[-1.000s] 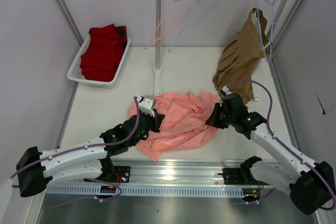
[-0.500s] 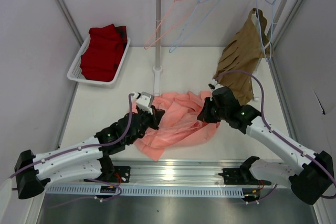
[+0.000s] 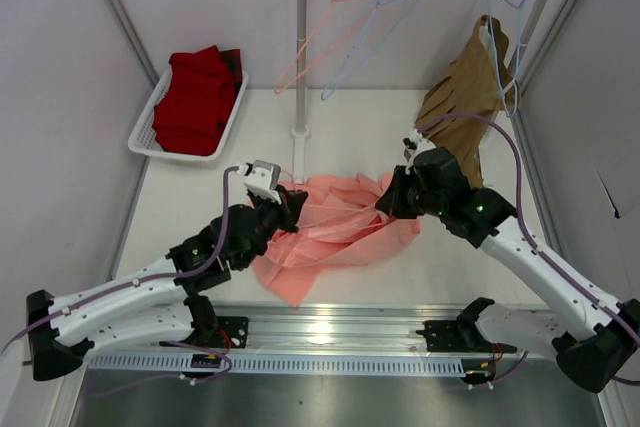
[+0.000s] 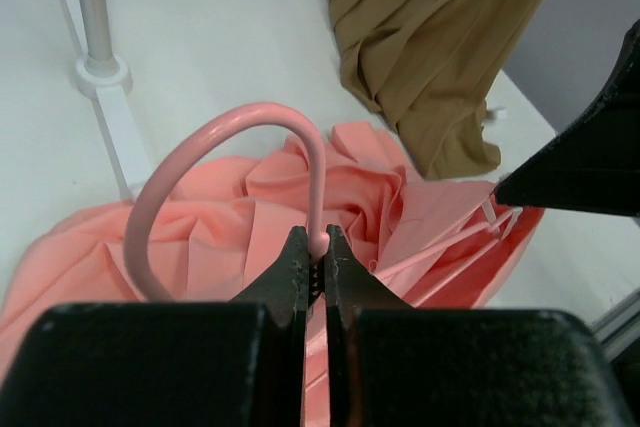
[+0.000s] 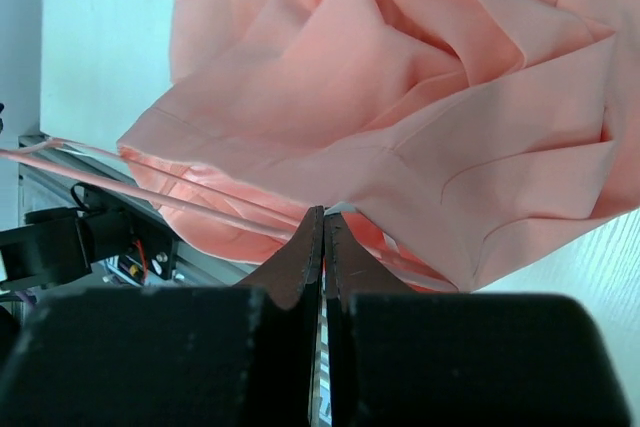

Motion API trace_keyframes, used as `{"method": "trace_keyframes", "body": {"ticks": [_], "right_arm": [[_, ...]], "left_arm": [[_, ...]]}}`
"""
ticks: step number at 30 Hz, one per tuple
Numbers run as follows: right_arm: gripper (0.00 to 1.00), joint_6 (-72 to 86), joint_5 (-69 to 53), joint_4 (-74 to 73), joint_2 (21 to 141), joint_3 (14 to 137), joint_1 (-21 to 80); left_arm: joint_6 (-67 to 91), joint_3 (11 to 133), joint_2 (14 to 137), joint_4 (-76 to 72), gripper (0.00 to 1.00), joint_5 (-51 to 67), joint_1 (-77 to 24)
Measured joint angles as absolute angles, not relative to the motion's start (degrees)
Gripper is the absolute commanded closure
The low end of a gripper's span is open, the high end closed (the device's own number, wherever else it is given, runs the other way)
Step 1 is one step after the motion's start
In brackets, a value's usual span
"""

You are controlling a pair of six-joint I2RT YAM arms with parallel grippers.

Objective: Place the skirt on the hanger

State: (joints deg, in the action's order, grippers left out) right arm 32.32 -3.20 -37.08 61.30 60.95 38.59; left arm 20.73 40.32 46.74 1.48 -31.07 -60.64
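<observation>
The salmon-pink skirt (image 3: 340,232) lies crumpled on the white table between my two arms, partly raised at its right side. My left gripper (image 4: 316,247) is shut on the neck of the pink hanger (image 4: 215,142), just below its curved hook. The hanger's thin arms run into the skirt's folds (image 5: 150,192). In the top view that gripper (image 3: 296,201) is at the skirt's left edge. My right gripper (image 5: 322,217) is shut on the skirt's edge (image 5: 420,137), beside a small white tag, at the skirt's right side (image 3: 388,203).
A clothes rack pole (image 3: 300,57) stands just behind the skirt. Its rail carries another pink hanger (image 3: 318,47), light-blue hangers (image 3: 372,37) and a brown garment (image 3: 460,107). A white basket (image 3: 148,137) with dark red cloth (image 3: 195,97) sits at the back left.
Both grippers have moved toward the back and closer together, still shut. The skirt has been drawn up and bunched between them, and its front edge has stayed near the metal rail.
</observation>
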Motion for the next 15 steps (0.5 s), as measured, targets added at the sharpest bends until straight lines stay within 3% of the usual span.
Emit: {"method": "trace_keyframes", "body": {"ticks": [15], "right_arm": [[1.0,29.2,-1.4,-42.7,61.9,76.4,39.3]], "left_arm": [[12.9,56.4,52.3,3.3,1.0,-33.4,-60.7]]}}
